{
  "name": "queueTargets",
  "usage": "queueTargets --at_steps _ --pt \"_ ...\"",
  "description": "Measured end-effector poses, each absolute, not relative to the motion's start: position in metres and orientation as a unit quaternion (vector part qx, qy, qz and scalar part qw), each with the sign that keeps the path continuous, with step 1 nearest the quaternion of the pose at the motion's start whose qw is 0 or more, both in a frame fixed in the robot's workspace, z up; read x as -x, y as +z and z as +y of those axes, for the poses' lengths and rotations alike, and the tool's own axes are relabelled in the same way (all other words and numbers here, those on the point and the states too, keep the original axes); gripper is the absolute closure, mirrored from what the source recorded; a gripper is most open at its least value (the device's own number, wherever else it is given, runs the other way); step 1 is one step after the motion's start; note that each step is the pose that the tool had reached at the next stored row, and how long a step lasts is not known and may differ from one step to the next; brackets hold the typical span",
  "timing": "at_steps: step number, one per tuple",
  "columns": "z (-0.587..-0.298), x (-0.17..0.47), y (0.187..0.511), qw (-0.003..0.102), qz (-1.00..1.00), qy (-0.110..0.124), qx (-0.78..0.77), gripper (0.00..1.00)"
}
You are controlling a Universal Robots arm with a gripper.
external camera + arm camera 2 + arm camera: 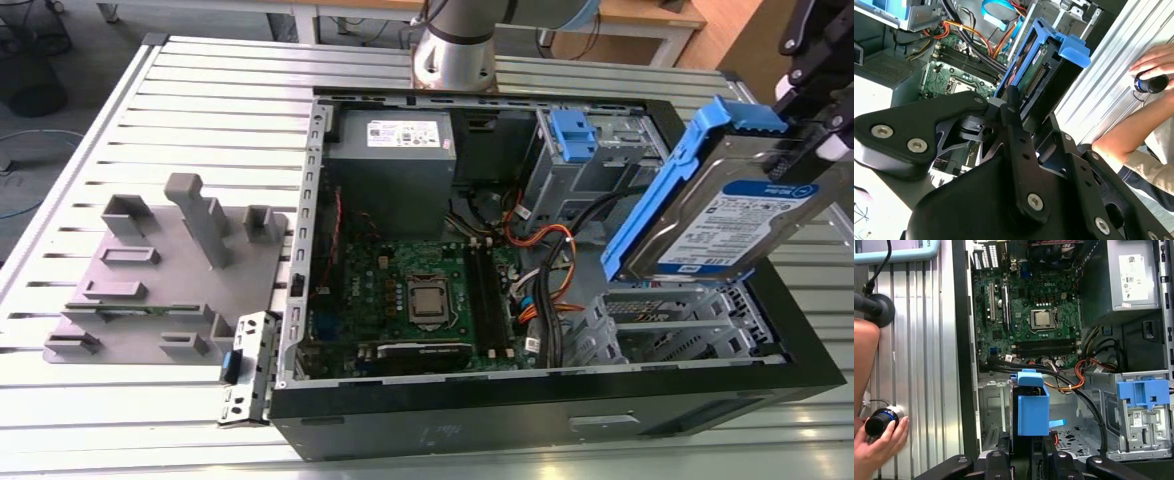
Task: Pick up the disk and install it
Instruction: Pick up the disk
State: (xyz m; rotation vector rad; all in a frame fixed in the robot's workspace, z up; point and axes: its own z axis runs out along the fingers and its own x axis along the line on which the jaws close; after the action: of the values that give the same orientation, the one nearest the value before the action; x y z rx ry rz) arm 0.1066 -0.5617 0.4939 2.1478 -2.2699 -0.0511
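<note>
Right now the gripper (801, 135) is clamped on the disk (727, 215) — it pinches the disk at its upper end, so the disk hangs in the air, upright, label side facing the exterior camera, w/ the blue carrier frame along its edge. The disk sits above the open PC case (534, 430), over the drive cage (667, 320) at the exterior view's right, not touching it.

In the second wrist view the black gripper (1029, 107) linkage runs out to the disk (1036, 75), seen from its back side w/ connector pins showing. In the first wrist view the disk (1033, 410) shows end-on as a blue block, gripper (1026, 462) at its near end.

Inside the case:
- motherboard (414, 290) w/ CPU socket approx. in the middle
- grey power supply box (390, 160) w/ white sticker, toward the arm base
- blue latch piece (571, 135) on the bay beside that box

A grey fixture block (160, 280) lies on the slatted metal table (200, 80), just beside the case at the exterior view's left. A person's hand (879, 445) rests on the table next to the case, around a small dark round object (879, 422) — can't tell what it is.
</note>
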Motion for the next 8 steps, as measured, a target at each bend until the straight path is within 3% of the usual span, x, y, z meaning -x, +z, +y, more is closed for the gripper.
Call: queueTargets --at_steps 8 --pt "-0.5619 -0.1103 0.4929 0.002 -0.723 -0.023 -0.690 0.65"
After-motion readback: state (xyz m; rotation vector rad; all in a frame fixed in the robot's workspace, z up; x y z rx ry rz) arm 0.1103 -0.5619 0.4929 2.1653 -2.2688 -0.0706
